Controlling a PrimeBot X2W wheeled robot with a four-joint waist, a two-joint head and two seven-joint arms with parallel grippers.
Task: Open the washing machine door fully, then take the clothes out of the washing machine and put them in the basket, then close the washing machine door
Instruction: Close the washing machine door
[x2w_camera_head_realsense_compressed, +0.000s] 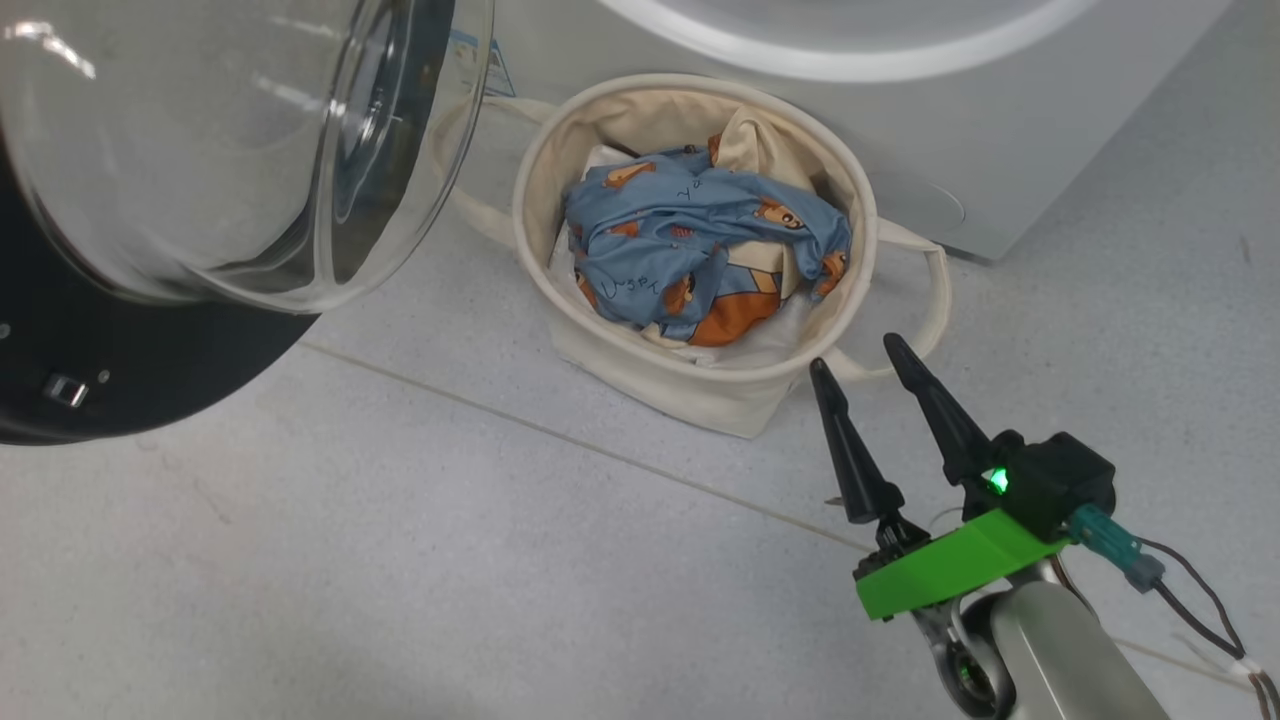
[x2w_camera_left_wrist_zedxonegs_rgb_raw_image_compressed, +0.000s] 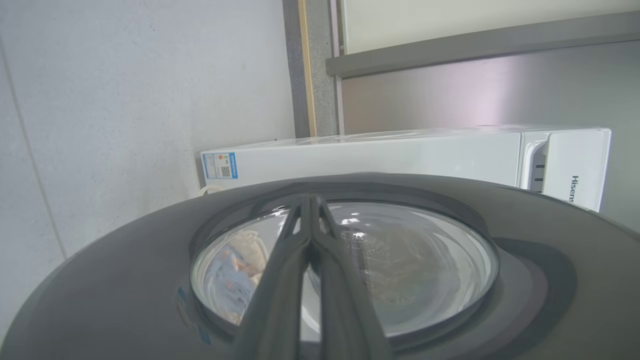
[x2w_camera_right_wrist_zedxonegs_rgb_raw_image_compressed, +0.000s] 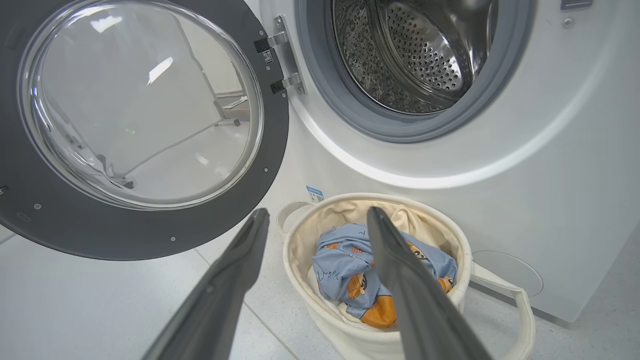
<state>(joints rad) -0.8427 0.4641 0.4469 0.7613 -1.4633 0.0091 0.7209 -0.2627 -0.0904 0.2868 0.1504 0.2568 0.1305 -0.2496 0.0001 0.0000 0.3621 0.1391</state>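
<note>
The washing machine door (x2w_camera_head_realsense_compressed: 100, 380) hangs open at the upper left, its glass bowl (x2w_camera_head_realsense_compressed: 230, 150) bulging toward me. The washing machine (x2w_camera_right_wrist_zedxonegs_rgb_raw_image_compressed: 550, 175) stands behind, and its steel drum (x2w_camera_right_wrist_zedxonegs_rgb_raw_image_compressed: 415, 55) looks empty. In front of it the cream basket (x2w_camera_head_realsense_compressed: 850, 290) holds the clothes (x2w_camera_head_realsense_compressed: 700, 240), blue fabric with orange bears. My right gripper (x2w_camera_head_realsense_compressed: 855, 353) is open and holds nothing, just right of the basket; its wrist view looks at the machine's front, with the clothes (x2w_camera_right_wrist_zedxonegs_rgb_raw_image_compressed: 345, 255) low in view. My left gripper (x2w_camera_left_wrist_zedxonegs_rgb_raw_image_compressed: 311, 200) is shut, with nothing between its fingers. They lie along the door's outer face (x2w_camera_left_wrist_zedxonegs_rgb_raw_image_compressed: 525, 300), over the glass.
Grey floor tiles (x2w_camera_head_realsense_compressed: 450, 560) with a grout line spread in front of the machine. The door's hinge (x2w_camera_right_wrist_zedxonegs_rgb_raw_image_compressed: 280, 60) sits on the machine's left side. A pale wall (x2w_camera_left_wrist_zedxonegs_rgb_raw_image_compressed: 125, 100) and a steel panel (x2w_camera_left_wrist_zedxonegs_rgb_raw_image_compressed: 475, 95) stand behind the machine.
</note>
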